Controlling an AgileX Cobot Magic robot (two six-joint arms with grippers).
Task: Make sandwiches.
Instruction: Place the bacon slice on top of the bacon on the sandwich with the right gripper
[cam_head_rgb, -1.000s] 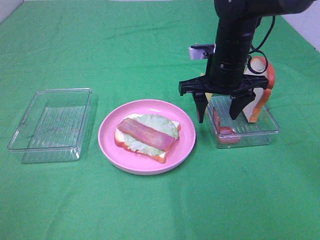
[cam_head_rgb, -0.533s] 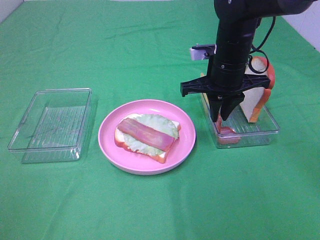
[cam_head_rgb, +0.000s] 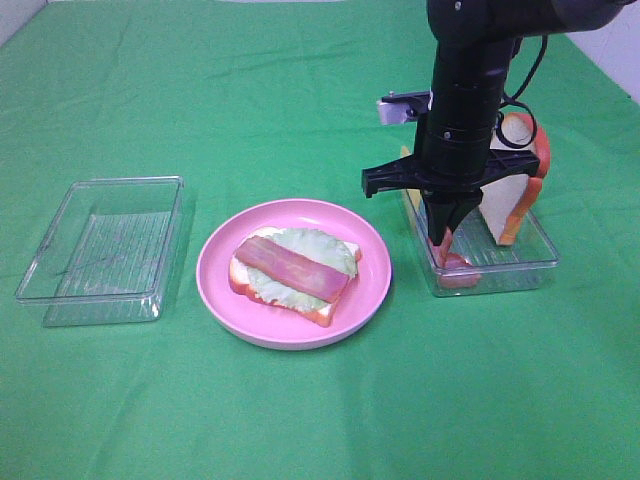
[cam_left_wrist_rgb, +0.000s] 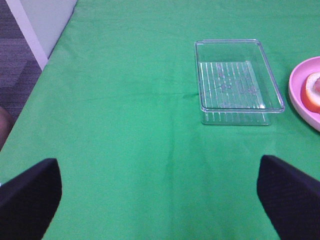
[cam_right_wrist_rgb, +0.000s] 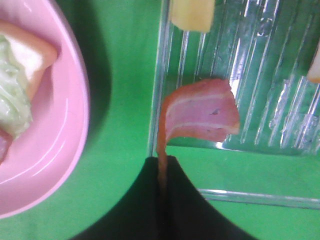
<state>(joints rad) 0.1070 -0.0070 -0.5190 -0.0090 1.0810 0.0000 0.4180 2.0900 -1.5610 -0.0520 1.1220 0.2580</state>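
Right gripper (cam_head_rgb: 440, 243) is down in the clear tray (cam_head_rgb: 540, 262), jaws pinched tight on one end of a bacon strip (cam_right_wrist_rgb: 200, 112). The rest of the strip curls free over the tray's ribbed floor. It's a thin edge grip, likely chosen so the strip can hang and then be laid flat. Just beside the tray, the open sandwich (cam_head_rgb: 295, 268) waits on the pink plate (cam_head_rgb: 215, 290): bread, lettuce and a first pink strip across the top. A bread slice (cam_head_rgb: 515, 195) leans upright in that same tray and a cheese square (cam_right_wrist_rgb: 191, 12) lies there too, stock for later layers, I'd say. Left gripper (cam_left_wrist_rgb: 157, 172) hovers wide open over the green worktop (cam_left_wrist_rgb: 125, 125), short of the second tray (cam_left_wrist_rgb: 272, 80), well out of the way.
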